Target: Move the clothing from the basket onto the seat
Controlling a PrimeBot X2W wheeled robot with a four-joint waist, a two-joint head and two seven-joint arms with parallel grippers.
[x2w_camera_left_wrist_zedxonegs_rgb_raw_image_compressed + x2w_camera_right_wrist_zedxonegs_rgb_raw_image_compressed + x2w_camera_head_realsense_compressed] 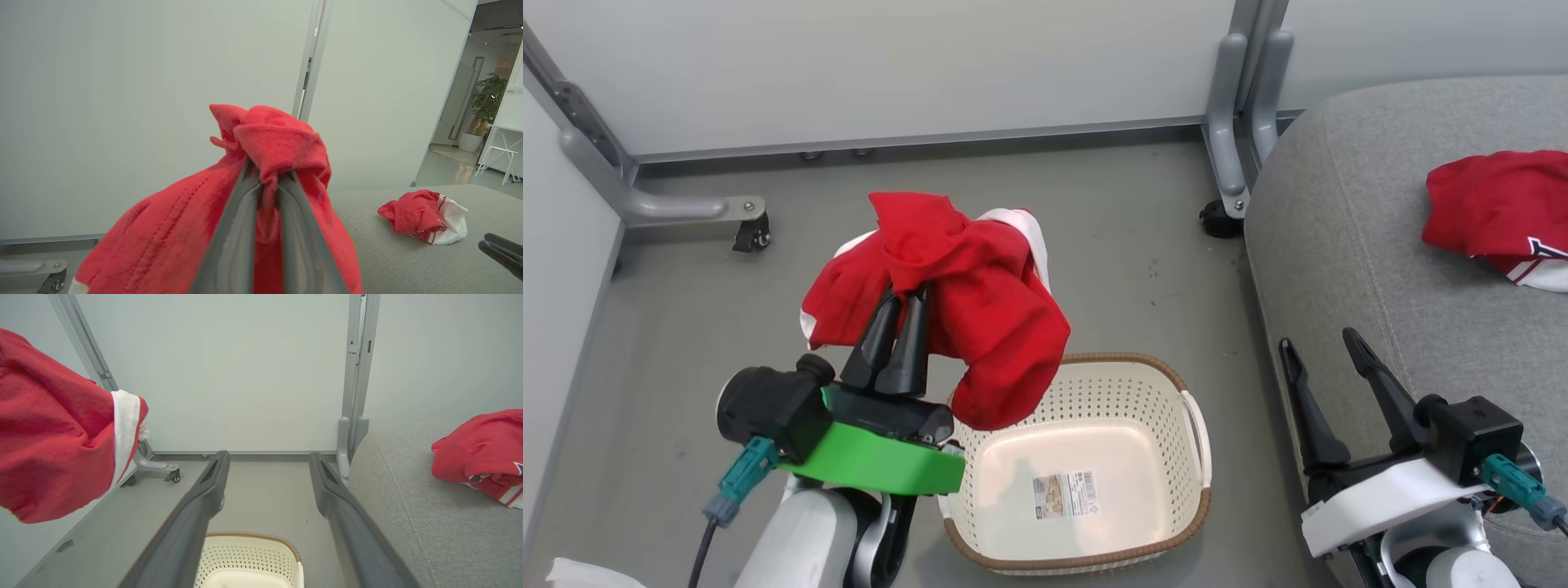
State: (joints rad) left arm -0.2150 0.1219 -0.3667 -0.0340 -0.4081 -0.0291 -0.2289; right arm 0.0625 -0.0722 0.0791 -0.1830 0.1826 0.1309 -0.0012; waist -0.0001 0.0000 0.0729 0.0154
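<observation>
Our left claw (pixel 908 292) is pinched tight on one red garment (pixel 988 318), which hangs in the air above the far left corner of the basket (pixel 1131 400). Our right claw (pixel 1317 338) stands wide at the edge of the seat (pixel 1339 245), where the second garment (pixel 1494 204) lies crumpled.

Office-like indoor test area. Pale partition panels (pixel 890 65) stand on grey metal feet (pixel 678 208) with castors (pixel 753 235), fencing in a plain grey floor (pixel 1094 245) and a grey upholstered seat (pixel 1339 245). Beyond them, a bright room holds a potted plant (pixel 486 98), white table (pixel 506 128) and stool (pixel 496 150).
</observation>
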